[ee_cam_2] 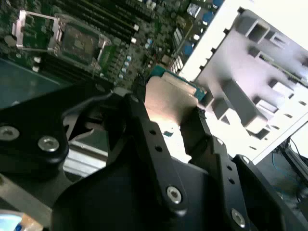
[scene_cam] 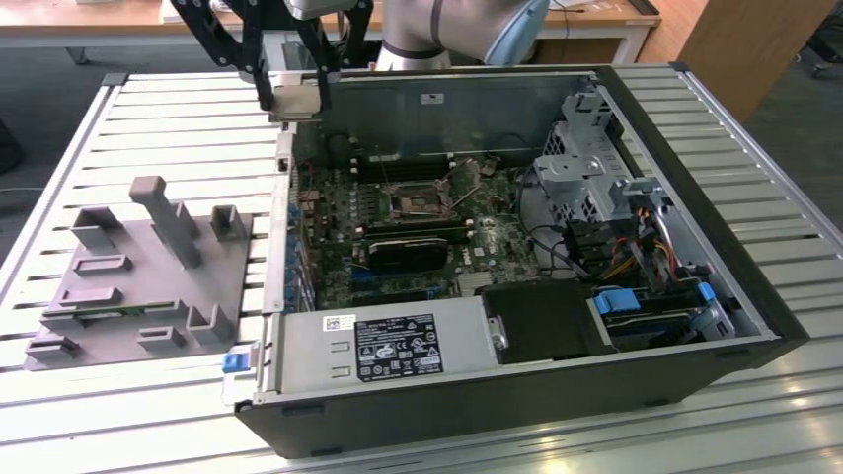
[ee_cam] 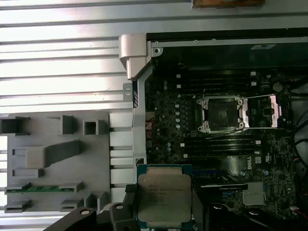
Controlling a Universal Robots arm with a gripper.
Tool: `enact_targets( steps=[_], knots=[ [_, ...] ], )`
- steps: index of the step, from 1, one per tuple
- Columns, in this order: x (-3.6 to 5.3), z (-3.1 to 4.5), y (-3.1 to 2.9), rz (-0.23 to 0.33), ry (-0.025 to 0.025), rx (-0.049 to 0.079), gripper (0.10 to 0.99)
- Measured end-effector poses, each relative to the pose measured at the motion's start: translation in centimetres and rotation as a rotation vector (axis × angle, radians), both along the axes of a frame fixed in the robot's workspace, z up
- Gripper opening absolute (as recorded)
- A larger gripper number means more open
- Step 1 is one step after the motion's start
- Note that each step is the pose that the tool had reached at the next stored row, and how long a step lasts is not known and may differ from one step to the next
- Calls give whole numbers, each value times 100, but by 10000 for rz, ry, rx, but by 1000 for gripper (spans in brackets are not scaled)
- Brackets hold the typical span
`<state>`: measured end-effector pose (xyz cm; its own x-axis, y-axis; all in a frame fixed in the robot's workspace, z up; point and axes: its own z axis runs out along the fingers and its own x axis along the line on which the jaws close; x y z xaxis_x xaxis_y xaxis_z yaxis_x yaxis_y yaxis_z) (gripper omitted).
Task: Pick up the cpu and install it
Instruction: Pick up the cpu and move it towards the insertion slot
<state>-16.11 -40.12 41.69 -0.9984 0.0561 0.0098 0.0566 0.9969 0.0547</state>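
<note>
In the exterior view, the claw point(scene_cam: 296, 91) hung over the far corner of the open computer case point(scene_cam: 527, 395), its black fingers pinching the cpu point(scene_cam: 298, 103) flat, while the socket point(scene_cam: 419, 201) lay lower down, toward the exterior view's right. The second wrist view showed the chip's dull silvery plate gripped at opposite edges. In the first wrist view the thin-rimmed square sat well apart from the metal-framed socket, near a grey plastic fixture point(ee_cam: 57, 159) on the slatted surface point(ee_cam: 57, 57).

The socket point(ee_cam: 221, 114) lies uncovered; case wall point(scene_cam: 448, 118) rises near the gripper point(scene_cam: 296, 102).
</note>
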Motion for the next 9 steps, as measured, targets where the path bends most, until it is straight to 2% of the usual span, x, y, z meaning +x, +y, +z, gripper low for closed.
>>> enact_targets(
  steps=[9],
  knots=[
    [14, 0, 40, 1, 0, 0, 537]
  ],
)
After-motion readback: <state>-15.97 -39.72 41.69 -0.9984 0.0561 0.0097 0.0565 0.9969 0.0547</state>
